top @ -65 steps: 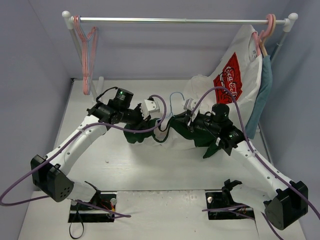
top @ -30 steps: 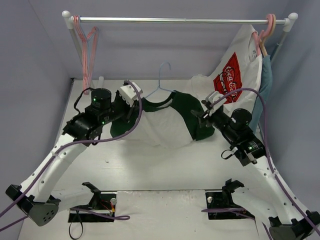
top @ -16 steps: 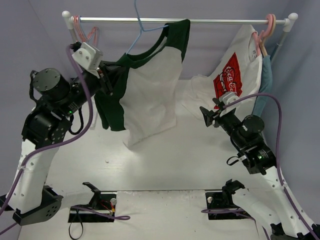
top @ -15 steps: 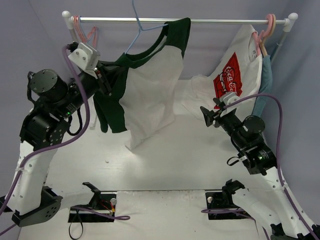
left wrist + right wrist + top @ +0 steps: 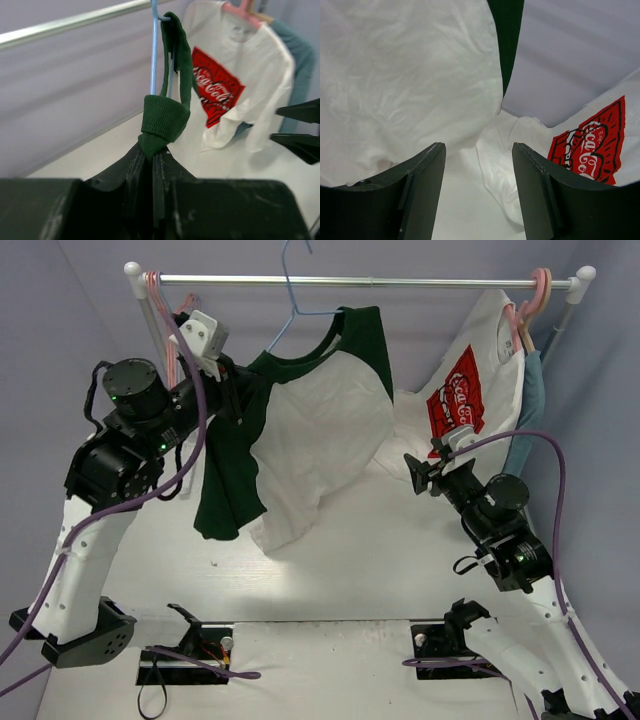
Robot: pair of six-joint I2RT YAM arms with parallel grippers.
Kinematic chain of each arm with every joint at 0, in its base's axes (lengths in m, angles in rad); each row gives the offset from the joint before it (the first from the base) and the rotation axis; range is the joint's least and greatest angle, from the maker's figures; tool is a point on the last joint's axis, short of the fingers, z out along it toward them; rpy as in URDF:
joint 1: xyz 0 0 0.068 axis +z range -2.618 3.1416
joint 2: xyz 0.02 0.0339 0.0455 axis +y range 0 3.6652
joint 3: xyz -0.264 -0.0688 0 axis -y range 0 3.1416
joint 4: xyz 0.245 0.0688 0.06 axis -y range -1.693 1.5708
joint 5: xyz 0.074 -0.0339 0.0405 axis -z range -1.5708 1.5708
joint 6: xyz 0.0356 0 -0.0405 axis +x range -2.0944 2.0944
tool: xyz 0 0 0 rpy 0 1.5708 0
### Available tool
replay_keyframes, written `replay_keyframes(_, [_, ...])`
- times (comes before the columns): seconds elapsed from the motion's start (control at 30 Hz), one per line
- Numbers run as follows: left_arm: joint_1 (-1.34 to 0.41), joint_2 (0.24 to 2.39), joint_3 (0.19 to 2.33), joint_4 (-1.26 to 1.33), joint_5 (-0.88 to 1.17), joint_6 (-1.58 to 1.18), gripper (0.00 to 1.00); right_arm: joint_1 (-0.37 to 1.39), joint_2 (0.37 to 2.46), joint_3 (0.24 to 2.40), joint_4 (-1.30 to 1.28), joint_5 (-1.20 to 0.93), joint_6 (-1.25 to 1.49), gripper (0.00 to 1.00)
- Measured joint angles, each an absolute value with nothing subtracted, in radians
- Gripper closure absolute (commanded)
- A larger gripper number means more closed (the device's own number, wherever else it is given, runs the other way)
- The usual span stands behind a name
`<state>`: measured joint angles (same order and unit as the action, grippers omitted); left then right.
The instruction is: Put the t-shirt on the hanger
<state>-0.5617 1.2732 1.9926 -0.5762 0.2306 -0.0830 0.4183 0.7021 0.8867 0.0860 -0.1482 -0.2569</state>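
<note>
The left gripper (image 5: 152, 156) has its fingers pressed together on a bunched, ribbed green edge of the t-shirt (image 5: 320, 420). The cloth rises out of the jaws beside the blue wire of the hanger (image 5: 154, 55). In the top view this grip sits at the shirt's left shoulder, with the left arm raised high toward the left end of the rod (image 5: 400, 282).

The right gripper (image 5: 477, 167) has its fingers apart with nothing between them. Through the gap its camera sees the shirt's white cloth and a strip of green edge. In the top view it hovers near the shirt's lower right side without touching it, just in front of the logo shirt (image 5: 465, 400).

The t-shirt hangs in the air below the rod, left of centre. It is green at the sleeves and neck and white across the body. One green sleeve droops on the left, and the far shoulder is draped over the hanger's arm. The hanger's hook rises past the rod and out of the top of the frame, so I cannot tell whether it is seated on the rod.

The logo shirt hangs from a pink hanger (image 5: 540, 285) at the rod's right end, with a teal garment (image 5: 530, 415) behind it. More pink hangers (image 5: 170, 350) hang at the left end. The table (image 5: 380, 570) lies below.
</note>
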Motion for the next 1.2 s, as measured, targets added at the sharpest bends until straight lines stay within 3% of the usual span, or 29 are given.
replay_keyframes(0.3, [-0.584, 1.425, 1.960, -0.595, 0.008, -0.082, 1.00, 0.418, 0.705, 0.873, 0.085, -0.142, -0.220, 0.43])
replay_keyframes(0.7, [-0.785, 1.739, 2.180, -0.494, -0.354, 0.061, 1.00, 0.418, 0.699, 0.860, 0.075, -0.142, -0.193, 0.43])
replay_keyframes(0.93, [-0.814, 1.802, 2.194, -0.395, -0.464, 0.091, 1.00, 0.418, 0.683, 0.860, 0.060, -0.143, -0.183, 0.43])
replay_keyframes(1.2, [-0.848, 1.937, 2.358, -0.353, -0.517, 0.106, 1.00, 0.418, 0.661, 0.855, 0.047, -0.143, -0.178, 0.43])
